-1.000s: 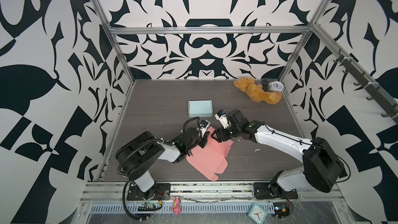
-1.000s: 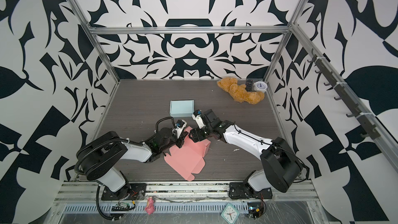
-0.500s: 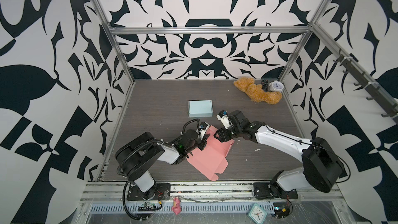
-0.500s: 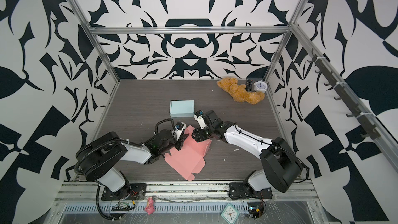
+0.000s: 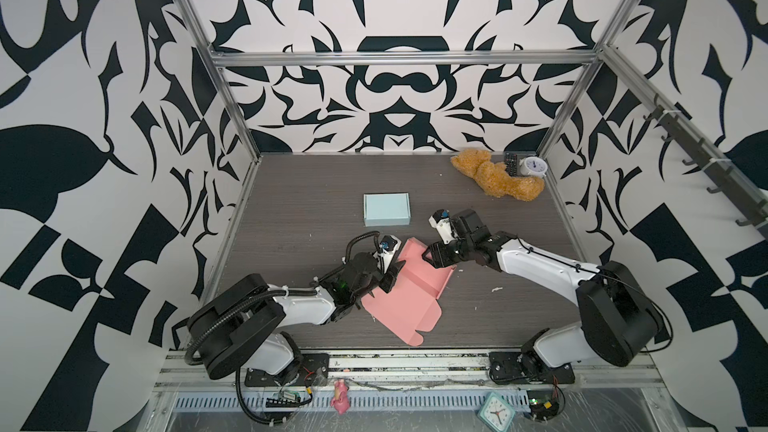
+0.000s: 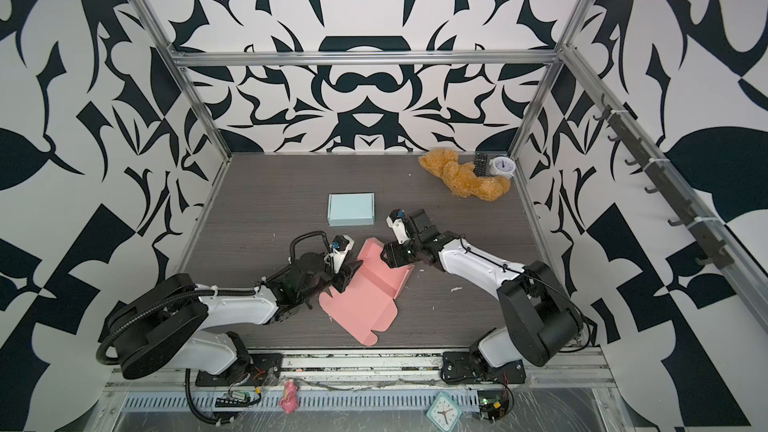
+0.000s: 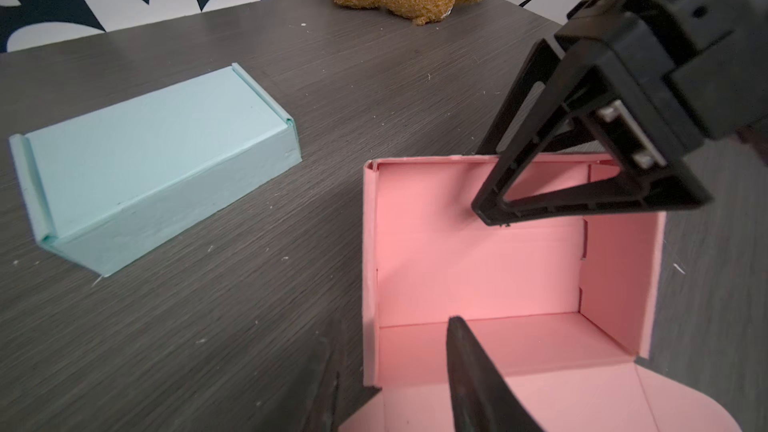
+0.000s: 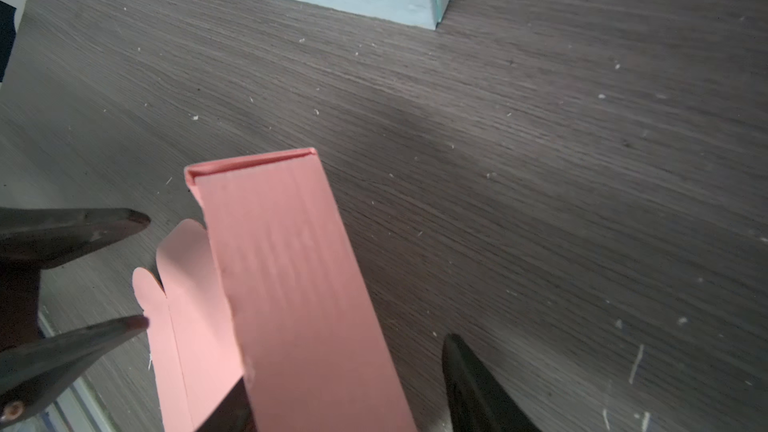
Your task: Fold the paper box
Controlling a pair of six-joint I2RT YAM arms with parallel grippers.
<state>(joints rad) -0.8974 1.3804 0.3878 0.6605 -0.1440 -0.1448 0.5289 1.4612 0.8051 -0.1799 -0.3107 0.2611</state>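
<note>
Both arms (image 5: pixel 536 263) low, fingers (image 7: pixel 469 367) astride pink box (image 5: pixel 403 301)

Paper box (image 5: pixel 399 305): salmon pink, plain, same shade inside and out
Second box (image 5: pixel 386 209): pale blue, plain
Counter (image 5: pixel 291 201): dark grey-brown wood grain, flecked with pale specks
Walls (image 5: pixel 395 89): bold black abstract shapes on white
Teddy bear (image 5: pixel 494 178): golden brown
Small clock (image 5: pixel 532 167): white
Left claw (image 5: pixel 392 278), right claw (image 5: pixel 430 258): black
</note>
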